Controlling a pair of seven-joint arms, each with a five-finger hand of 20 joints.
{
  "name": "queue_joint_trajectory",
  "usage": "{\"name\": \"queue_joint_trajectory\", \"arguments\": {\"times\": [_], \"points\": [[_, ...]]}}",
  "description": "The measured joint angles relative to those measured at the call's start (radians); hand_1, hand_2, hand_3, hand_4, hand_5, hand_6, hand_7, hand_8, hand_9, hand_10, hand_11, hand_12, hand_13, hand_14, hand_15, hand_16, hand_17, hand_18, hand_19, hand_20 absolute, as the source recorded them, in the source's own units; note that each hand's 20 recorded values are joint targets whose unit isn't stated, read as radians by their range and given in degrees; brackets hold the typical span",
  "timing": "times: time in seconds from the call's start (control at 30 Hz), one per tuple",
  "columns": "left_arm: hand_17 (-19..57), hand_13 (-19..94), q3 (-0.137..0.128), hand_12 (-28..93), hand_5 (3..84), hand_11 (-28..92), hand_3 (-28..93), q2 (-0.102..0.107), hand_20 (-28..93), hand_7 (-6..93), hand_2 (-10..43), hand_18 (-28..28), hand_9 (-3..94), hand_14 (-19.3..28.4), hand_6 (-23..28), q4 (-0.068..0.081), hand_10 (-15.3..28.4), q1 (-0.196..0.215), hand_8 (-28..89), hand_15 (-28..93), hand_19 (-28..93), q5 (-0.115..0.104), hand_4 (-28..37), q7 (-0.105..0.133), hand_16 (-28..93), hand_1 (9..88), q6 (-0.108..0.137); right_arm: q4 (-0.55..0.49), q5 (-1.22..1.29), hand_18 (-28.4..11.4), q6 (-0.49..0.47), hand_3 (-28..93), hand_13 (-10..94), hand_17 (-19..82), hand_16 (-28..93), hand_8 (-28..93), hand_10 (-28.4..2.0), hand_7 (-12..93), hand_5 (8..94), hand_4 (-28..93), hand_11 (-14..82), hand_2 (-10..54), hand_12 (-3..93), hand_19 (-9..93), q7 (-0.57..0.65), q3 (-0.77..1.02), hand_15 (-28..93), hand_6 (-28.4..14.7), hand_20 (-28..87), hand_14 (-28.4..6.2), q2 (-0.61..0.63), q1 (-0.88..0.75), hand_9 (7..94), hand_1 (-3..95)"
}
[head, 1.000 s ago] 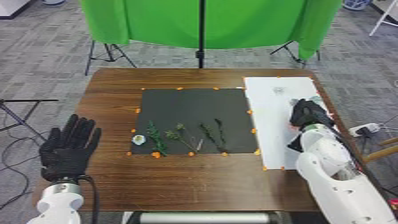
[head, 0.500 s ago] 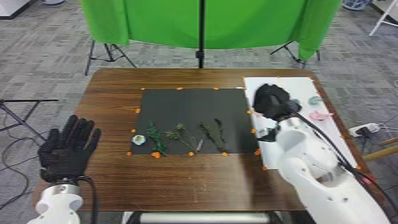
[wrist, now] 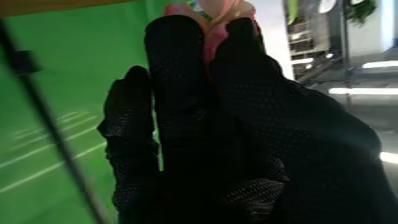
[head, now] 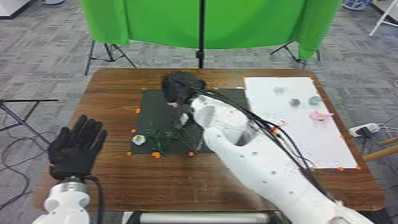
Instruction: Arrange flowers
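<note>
Over the upper left part of the black mat (head: 156, 107) is my right hand (head: 182, 86). In the right wrist view, the fingertips of my right hand (wrist: 200, 100) pinch a pink flower (wrist: 216, 31). On the mat's lower left lie a white flower (head: 139, 140) and a green sprig (head: 157, 137); the right arm hides part of the other stems. The white sheet (head: 275, 115) bears a pink flower (head: 321, 115) and several grey-green ones, among them one (head: 314, 100) beside the pink. My left hand (head: 75, 152) is palm-down at the table's left edge, fingers straight.
The brown table (head: 169, 187) extends around mat and sheet. Orange markers line their edges. My right arm crosses the table diagonally between them, with black cables along it. A green backdrop (head: 258, 25) on a black stand is behind the table.
My right hand has swung left from the white sheet to above the black mat, uncovering the flowers on the sheet. The left hand has shifted slightly to the right.
</note>
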Motion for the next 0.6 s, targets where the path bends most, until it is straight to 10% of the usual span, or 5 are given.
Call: {"name": "queue_joint_trajectory", "arguments": {"times": [0.6], "points": [[-7.6,33,0.069,12,52.5,26,80,0.048,14,15.2,17.4,13.7,44.5,16.5,10.7,0.033,16.9,-0.116,-10,41,39,0.02,-28.3,0.022,-8,28.3,-0.011,0.181,-0.28,-18.1,0.004,73,70,39,39,1,-11.4,56,63.9,-28,24.7,-9.5,43.0,83,0.034,0.077,43,-0.8,33,-5.8,-0.254,-0.097,74.3,63.4]]}}
